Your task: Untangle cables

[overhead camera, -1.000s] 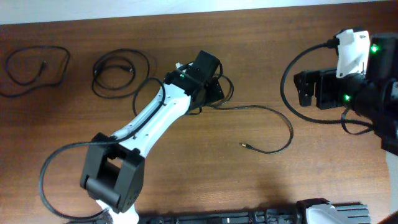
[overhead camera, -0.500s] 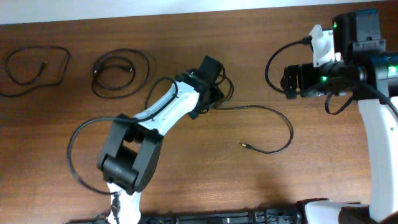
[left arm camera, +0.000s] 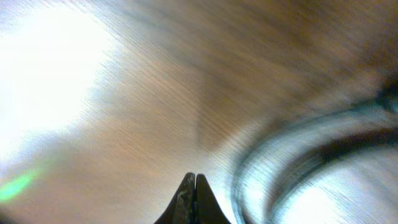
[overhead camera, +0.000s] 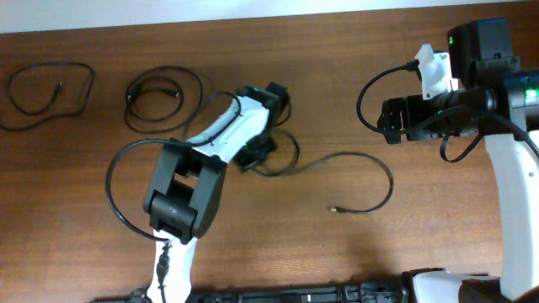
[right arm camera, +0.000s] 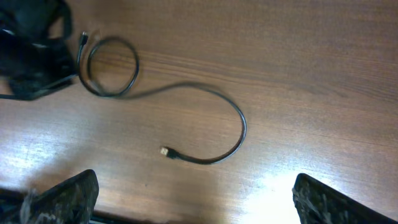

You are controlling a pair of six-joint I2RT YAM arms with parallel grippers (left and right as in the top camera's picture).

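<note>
One thin black cable point(overhead camera: 370, 160) runs from a small loop point(overhead camera: 282, 156) by my left gripper point(overhead camera: 255, 156) out to the right and curls back to a gold tip point(overhead camera: 335, 209). The left wrist view is blurred. There my left gripper point(left arm camera: 195, 183) is shut, tips pressed together, and no cable shows between them. A smeared cable loop point(left arm camera: 292, 140) lies just to their right. My right gripper point(overhead camera: 389, 120) hovers open far to the right. Its wrist view shows that cable point(right arm camera: 239, 124) with its loop point(right arm camera: 112, 65), well beyond the wide-apart fingers point(right arm camera: 62, 196).
Two more coiled black cables lie at the table's far left point(overhead camera: 46, 91) and left of centre point(overhead camera: 164, 99). Thick black wires arc along each arm's wrist and gripper. The table's far edge meets a white wall point(overhead camera: 253, 8).
My left gripper has shut and swung down and left. The cable's loop and tip shifted with it. The right arm came down, then held still.
</note>
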